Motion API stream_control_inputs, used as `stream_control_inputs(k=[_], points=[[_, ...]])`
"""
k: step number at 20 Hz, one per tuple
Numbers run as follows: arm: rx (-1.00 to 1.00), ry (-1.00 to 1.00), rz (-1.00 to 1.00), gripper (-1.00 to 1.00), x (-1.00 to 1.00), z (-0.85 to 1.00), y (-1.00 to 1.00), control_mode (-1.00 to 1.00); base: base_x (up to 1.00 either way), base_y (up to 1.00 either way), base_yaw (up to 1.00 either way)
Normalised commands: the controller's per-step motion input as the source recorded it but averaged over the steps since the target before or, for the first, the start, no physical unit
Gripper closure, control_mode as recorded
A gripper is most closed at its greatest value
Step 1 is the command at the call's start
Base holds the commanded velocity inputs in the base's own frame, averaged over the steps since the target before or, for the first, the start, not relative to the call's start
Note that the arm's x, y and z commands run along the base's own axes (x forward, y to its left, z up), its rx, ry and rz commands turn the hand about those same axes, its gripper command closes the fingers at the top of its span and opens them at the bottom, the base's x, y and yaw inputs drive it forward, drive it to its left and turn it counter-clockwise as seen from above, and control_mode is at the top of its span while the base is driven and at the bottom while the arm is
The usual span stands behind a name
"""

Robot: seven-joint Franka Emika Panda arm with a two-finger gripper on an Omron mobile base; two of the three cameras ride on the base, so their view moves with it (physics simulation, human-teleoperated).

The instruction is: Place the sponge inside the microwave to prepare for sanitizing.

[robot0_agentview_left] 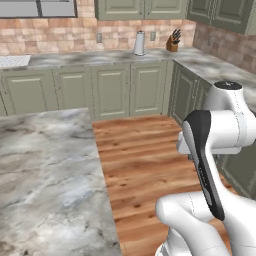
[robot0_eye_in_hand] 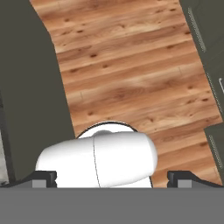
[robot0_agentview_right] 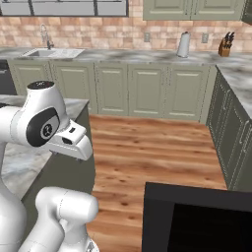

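Your gripper is spread wide, nothing between the fingers; the two dark fingertips sit far apart at the bottom of the hand view. It's pointed down at the wood floor, with a dark cabinet side on one edge and grey-green cabinet fronts on the other.

The black slab at the bottom of the right base view looks like the top of the microwave, but you can't tell for sure; door and inside aren't visible. I can't pick out the sponge in these views.

Around the arm: marble island counter on your left, back counter under the brick wall with a sink, a paper towel roll and a knife block.
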Motion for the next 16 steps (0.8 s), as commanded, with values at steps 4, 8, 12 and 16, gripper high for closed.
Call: stream_control_inputs(k=[4, 8, 12, 16], points=[[0.0, 0.0, 0.0, -1.0, 0.0, 0.0, 0.0, 1.0, 0.72, 0.86, -0.09], [0.0, 0.0, 0.0, -1.0, 0.0, 0.0, 0.0, 1.0, 0.73, 0.92, 0.01], [0.0, 0.0, 0.0, -1.0, 0.0, 0.0, 0.0, 1.0, 1.0, 1.0, 0.03], [0.0, 0.0, 0.0, -1.0, 0.0, 0.0, 0.0, 1.0, 1.0, 1.0, 0.0]])
